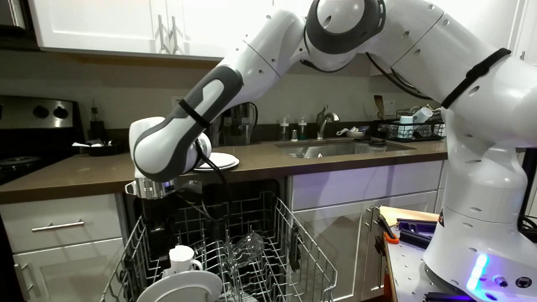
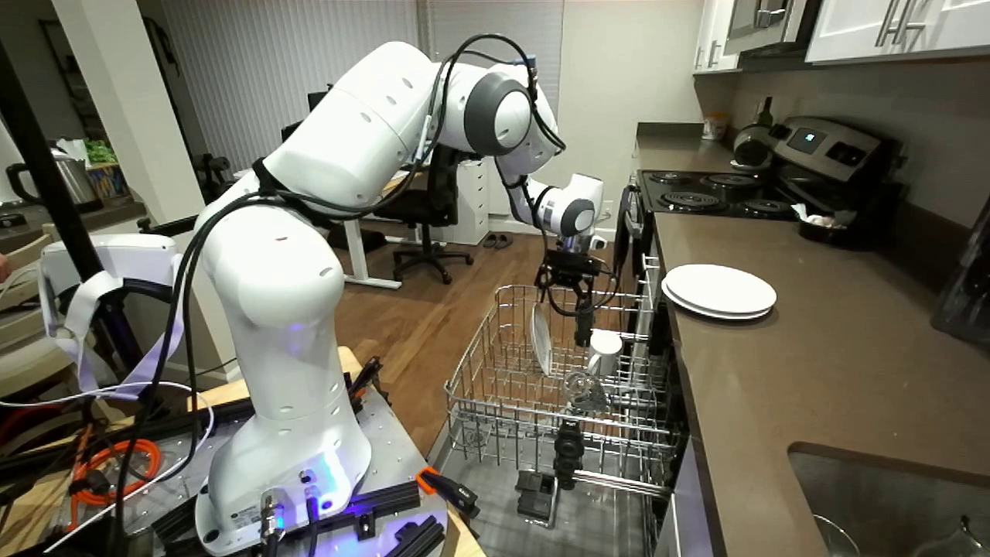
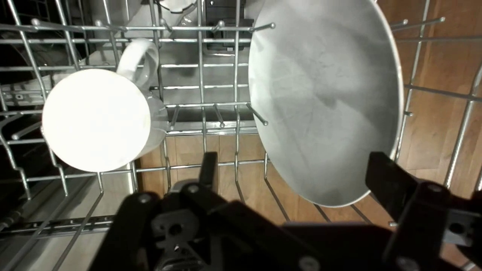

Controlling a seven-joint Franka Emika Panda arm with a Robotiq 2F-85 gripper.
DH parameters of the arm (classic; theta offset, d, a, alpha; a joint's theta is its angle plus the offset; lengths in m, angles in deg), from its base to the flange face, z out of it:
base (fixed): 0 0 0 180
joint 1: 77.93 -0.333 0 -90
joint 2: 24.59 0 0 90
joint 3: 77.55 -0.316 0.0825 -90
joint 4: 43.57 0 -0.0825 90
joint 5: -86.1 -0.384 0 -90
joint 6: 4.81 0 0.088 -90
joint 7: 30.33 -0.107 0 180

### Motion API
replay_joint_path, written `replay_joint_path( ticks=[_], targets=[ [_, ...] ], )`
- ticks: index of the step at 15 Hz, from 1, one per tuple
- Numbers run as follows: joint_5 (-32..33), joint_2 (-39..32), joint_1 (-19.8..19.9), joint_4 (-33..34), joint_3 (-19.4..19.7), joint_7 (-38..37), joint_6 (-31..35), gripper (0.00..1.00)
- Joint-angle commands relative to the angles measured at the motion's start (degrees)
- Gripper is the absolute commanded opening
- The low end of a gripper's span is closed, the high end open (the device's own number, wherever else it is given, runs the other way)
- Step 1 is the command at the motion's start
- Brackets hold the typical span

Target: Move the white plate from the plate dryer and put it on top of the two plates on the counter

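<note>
The white plate (image 3: 324,94) stands on edge, tilted, among the tines of the dishwasher rack (image 3: 237,86). In both exterior views it also shows, as a white plate (image 1: 184,289) low in the frame and as a thin white plate (image 2: 540,340) seen nearly edge-on. My gripper (image 3: 293,169) is open, pointing down with its fingers wide apart. In the wrist view its right finger overlaps the plate's rim; no grip shows. In an exterior view the gripper (image 2: 585,329) hangs close to the mug, beside the plate. The two plates (image 2: 719,290) lie stacked on the counter (image 2: 835,363).
A white mug (image 3: 96,120) sits upside down in the rack beside the plate. A clear glass (image 1: 249,247) lies near it. Upright tines and wire side walls surround these. The counter's edge runs along the rack. A sink (image 1: 335,149) and black dish basket (image 1: 392,130) are farther along.
</note>
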Motion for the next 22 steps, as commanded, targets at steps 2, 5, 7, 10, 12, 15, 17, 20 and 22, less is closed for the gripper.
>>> replay_joint_path(
  ticks=[2,5,7,10,12,15,17,20,22],
  targets=[
    [0.87,-0.88,0.66,1.76,-1.09,-0.52,-2.42,1.00],
    [0.82,-1.01,0.64,2.43,-1.18,-0.49,-3.14,1.00],
    [-0.07,-0.81,1.60,1.72,-2.44,1.23,-3.47,1.00],
    [-0.57,-0.13,2.34,0.34,-3.73,2.15,-3.23,1.00],
    [-0.73,0.32,2.70,-0.09,-4.29,2.25,-3.13,1.00],
    [-0.79,0.09,3.03,0.28,-4.78,2.84,-3.89,1.00],
    [-0.52,-0.57,3.01,0.64,-4.78,2.97,-3.66,1.00],
    [0.46,-2.08,2.33,1.62,-4.10,2.98,-3.36,1.00],
    [0.39,-3.09,2.41,2.24,-4.25,3.42,-3.65,1.00]
  ],
)
